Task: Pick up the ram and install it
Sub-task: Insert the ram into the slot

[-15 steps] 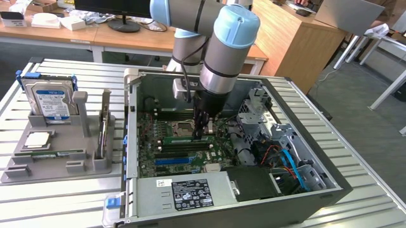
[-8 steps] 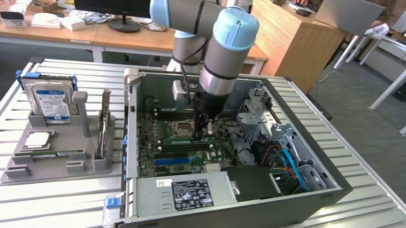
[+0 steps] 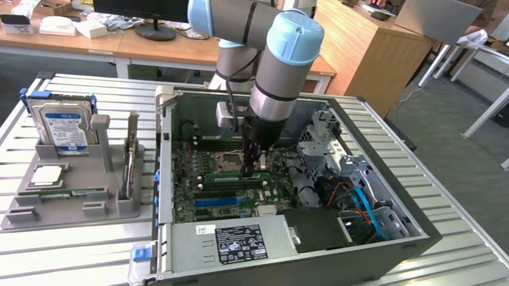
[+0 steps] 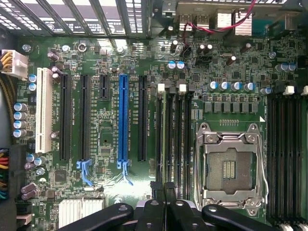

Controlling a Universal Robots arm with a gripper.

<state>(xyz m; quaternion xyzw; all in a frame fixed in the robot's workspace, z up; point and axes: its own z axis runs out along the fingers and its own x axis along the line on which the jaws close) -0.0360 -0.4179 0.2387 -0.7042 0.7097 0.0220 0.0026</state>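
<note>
My tool [image 3: 253, 168] is down inside the open PC case [image 3: 397, 250], fingers pressed nearly together, pinching the ram [image 3: 229, 177] at the memory slots beside the CPU socket [image 3: 230, 159]. Seated or not, can't tell. A second stick [image 3: 62, 193] lies in the grey tray [image 3: 71, 210]. The hard drive [image 3: 64, 126] and power supply [image 3: 238, 241] labels are unreadable.

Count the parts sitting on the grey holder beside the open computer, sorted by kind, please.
Hard drive: 1
Processor chip: 1
Ram stick: 1
Upright card: 1
Total: 4
</note>
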